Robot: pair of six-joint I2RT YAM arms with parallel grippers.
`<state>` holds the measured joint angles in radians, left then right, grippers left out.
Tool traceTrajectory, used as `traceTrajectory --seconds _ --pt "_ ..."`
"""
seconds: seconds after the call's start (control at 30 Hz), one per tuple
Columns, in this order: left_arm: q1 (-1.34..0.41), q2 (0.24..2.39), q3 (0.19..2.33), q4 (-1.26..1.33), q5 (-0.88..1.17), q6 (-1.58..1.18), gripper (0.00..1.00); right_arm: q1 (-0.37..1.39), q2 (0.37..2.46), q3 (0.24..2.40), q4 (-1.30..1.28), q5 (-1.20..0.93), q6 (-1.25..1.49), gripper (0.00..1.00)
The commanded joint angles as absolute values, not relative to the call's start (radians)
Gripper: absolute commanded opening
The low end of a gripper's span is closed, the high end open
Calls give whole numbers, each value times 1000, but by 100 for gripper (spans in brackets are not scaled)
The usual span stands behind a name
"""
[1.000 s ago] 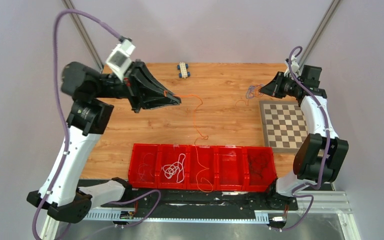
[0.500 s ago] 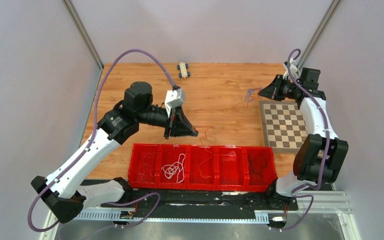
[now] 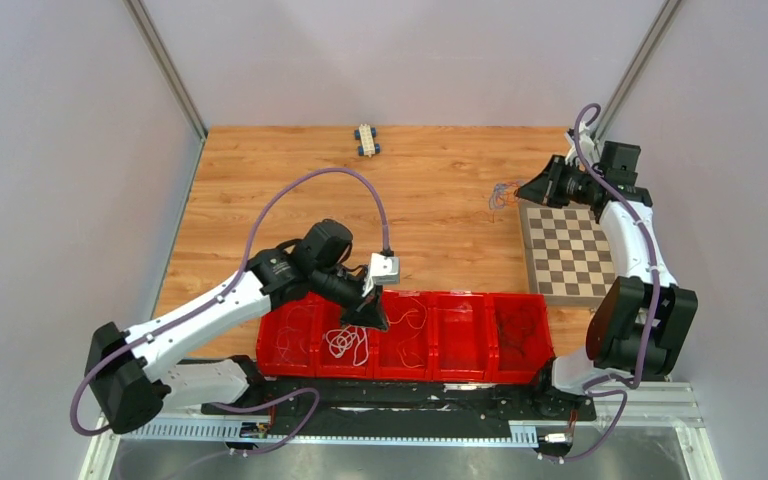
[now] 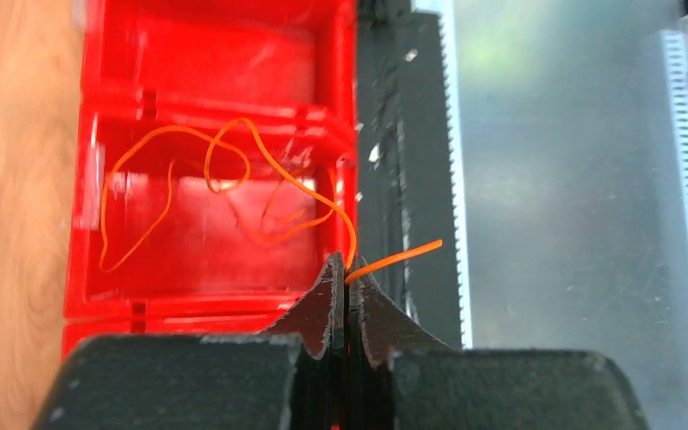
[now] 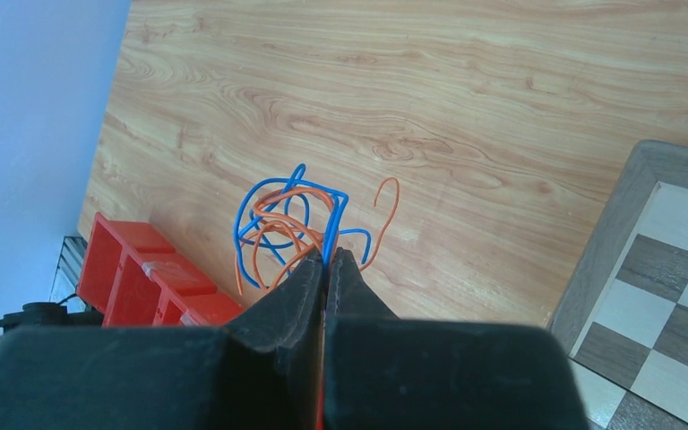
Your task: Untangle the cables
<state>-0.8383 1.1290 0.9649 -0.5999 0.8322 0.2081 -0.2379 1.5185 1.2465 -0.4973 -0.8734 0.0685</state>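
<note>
My left gripper [image 4: 347, 265] is shut on an orange cable [image 4: 233, 170] and holds it over the middle compartment of the red bin row [image 3: 460, 300], where the cable's loops lie [image 3: 405, 320]. A short end sticks out past the tips. My right gripper [image 5: 329, 256] is shut on a blue cable [image 5: 273, 193] in a small knot of blue and orange cables, held a little above the wood beside the chessboard [image 3: 568, 250]. The knot shows in the top view [image 3: 505, 192]. A white cable [image 3: 345, 338] lies in the second bin and a black one [image 3: 518, 330] in the right bin.
A small toy car [image 3: 365, 139] sits at the table's far edge. The red bins run along the near edge in front of the black base rail [image 3: 410, 395]. Grey walls close in on both sides.
My left gripper came almost straight down from high over the table to the red bins, carrying the orange cable, which now lies in the middle bin. My right gripper barely moved.
</note>
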Motion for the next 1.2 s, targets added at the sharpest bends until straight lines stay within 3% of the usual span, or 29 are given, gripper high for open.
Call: traceTrajectory --seconds 0.0,0.2,0.3,0.5,0.57,0.67,0.87,1.0,1.17 --pt "-847 1201 924 -524 692 234 0 -234 1455 1218 -480 -899 46 0" --pt "-867 1367 967 -524 601 221 0 -232 1427 1177 -478 -897 36 0" --pt "-896 1399 975 -509 594 231 9 -229 1417 1168 -479 -902 25 0" --pt "-918 1365 1060 -637 518 326 54 -214 1391 1166 -482 -943 10 0" --pt "-895 1304 1086 -666 567 350 79 -193 1379 1166 -480 -967 6 0" --pt "-793 1175 1100 -635 670 315 97 -133 1366 1174 -480 -1007 -23 0" --pt "-623 1172 1253 -574 733 239 100 -8 1345 1206 -482 -1055 -80 0" --pt "-573 1249 1318 -485 817 144 93 88 1335 1227 -481 -1123 -102 0" --pt "-570 1247 1222 -276 902 90 83 171 1307 1239 -482 -1195 -173 0"
